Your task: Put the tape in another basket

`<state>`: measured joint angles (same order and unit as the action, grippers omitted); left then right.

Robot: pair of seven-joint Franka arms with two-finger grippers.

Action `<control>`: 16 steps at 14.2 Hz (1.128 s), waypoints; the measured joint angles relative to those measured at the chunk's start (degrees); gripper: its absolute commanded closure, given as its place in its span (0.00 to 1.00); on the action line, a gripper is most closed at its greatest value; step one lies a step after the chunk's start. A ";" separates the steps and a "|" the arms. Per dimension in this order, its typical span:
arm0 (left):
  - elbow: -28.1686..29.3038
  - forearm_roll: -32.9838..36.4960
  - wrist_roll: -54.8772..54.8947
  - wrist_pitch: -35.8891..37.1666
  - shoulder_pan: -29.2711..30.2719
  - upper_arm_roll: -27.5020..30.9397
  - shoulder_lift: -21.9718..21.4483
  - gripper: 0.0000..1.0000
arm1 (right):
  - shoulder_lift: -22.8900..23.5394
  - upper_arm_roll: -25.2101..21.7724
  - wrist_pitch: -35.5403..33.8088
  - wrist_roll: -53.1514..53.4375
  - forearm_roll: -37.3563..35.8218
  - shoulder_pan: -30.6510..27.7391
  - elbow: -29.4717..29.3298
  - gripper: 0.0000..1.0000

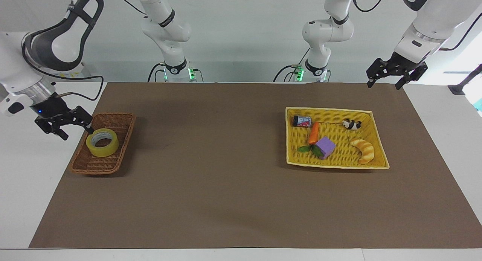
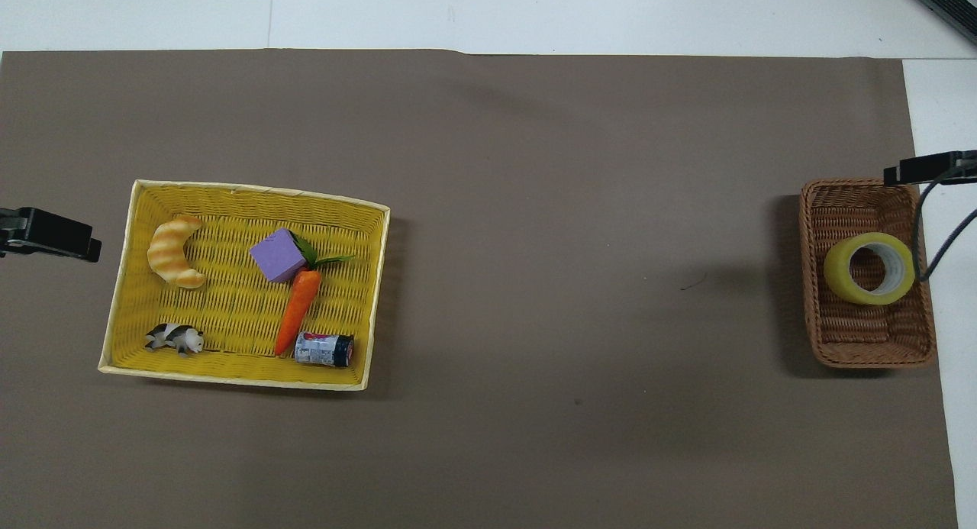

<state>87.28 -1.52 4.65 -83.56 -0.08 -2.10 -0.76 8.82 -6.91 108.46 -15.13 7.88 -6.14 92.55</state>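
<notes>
The yellow tape (image 1: 97,150) (image 2: 838,275) lies slightly tilted in the brown wicker basket (image 1: 127,135) (image 2: 862,349) at the right arm's end of the table. My right gripper (image 1: 76,132) hangs open and empty in the air just beside the basket's outer rim, not touching the tape. In the overhead view only one of its fingers (image 2: 920,169) shows, by the basket's corner. My left gripper (image 1: 384,84) (image 2: 49,235) waits open and empty over the table's edge at the left arm's end.
A flat yellow woven basket (image 1: 371,112) (image 2: 126,285) toward the left arm's end holds a croissant (image 1: 363,150), a purple cube (image 1: 325,147), a carrot (image 1: 313,133), a small can (image 1: 302,121) and a toy panda (image 1: 352,124). A brown mat (image 1: 211,159) covers the table.
</notes>
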 measured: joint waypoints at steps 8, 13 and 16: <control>0.00 0.00 0.00 0.00 0.00 0.00 0.00 0.00 | -5.57 0.42 -7.06 24.21 -5.13 12.65 0.90 0.00; 0.00 0.00 0.00 0.00 0.00 0.00 0.00 0.00 | -9.03 0.78 -12.28 25.76 -5.28 13.23 0.66 0.00; 0.00 0.00 0.00 0.00 0.00 0.00 0.00 0.00 | -11.69 0.86 -17.48 25.76 -6.49 13.23 -0.33 0.00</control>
<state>87.28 -1.52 4.65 -83.56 -0.08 -2.10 -0.76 -2.87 -6.05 90.98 10.63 1.39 7.09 92.22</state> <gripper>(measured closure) 0.000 0.000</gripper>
